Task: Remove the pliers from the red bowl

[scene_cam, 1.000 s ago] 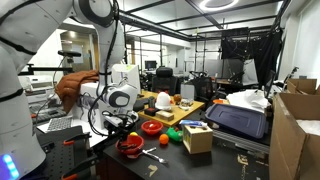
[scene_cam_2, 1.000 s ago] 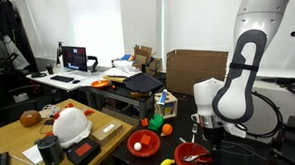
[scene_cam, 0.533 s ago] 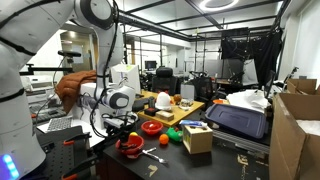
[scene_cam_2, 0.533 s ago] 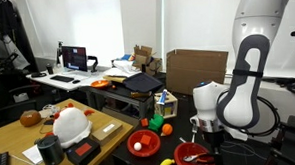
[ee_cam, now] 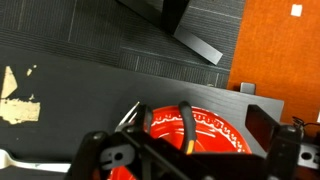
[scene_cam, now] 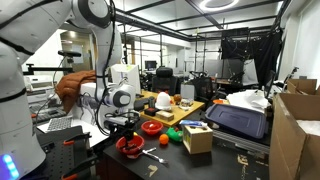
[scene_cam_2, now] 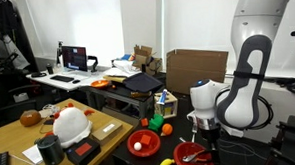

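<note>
As far as I can judge, the task is only at its beginning and nothing has been removed yet. The pliers (ee_cam: 186, 128) lie inside the red bowl (ee_cam: 218, 126), and the hand (scene_cam: 123, 126) holds nothing. Its two fingers (ee_cam: 97, 148) stand wide apart, so it is open, with no thing between them. They touch neither the bowl nor the tool.

The bowl stands on the dark table (ee_cam: 80, 60), directly below the hand. In both exterior views the hand hangs just above it, near but apart. In the wrist view the dark handles of the pliers run across the red bottom, about midway between the two fingers. One handle lies near the middle of the bowl, and the other curves closer to the rim. I cannot tell which end is the head, because the nearer part is hidden behind the body of the hand.

All of the work is left: to go down, close on the pliers, lift them and put them outside the bowl. A smaller red bowl (scene_cam: 152, 127) stands farther from the hand and is not the one meant.
</note>
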Tool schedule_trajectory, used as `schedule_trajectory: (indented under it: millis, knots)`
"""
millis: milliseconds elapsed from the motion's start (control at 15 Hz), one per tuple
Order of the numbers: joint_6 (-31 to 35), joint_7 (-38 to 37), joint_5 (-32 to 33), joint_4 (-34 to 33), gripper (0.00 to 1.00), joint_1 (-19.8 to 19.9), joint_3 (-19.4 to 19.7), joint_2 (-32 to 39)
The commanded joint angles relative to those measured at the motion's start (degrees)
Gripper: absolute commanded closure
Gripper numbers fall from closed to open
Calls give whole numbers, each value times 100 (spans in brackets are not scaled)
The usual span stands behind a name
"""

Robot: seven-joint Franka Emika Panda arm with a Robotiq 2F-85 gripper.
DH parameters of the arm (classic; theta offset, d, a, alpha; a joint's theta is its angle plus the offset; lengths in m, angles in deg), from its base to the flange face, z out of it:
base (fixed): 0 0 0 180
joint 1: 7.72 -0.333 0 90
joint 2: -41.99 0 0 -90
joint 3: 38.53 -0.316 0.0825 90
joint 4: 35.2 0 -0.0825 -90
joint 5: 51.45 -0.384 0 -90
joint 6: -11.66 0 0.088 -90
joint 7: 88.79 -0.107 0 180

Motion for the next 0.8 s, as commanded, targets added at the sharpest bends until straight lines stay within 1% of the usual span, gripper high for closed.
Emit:
schedule_trajectory:
  millis: [0, 133, 533, 733]
  knots:
    - [-7, -189, 189, 37, 0, -141, 172, -175]
    - [-40, -133, 215, -17, 0, -103, 182, -146]
    - [-58, -91, 551, -179, 0, -132, 458, -12]
    - [-90, -69, 587, -268, 0, -49, 429, 71]
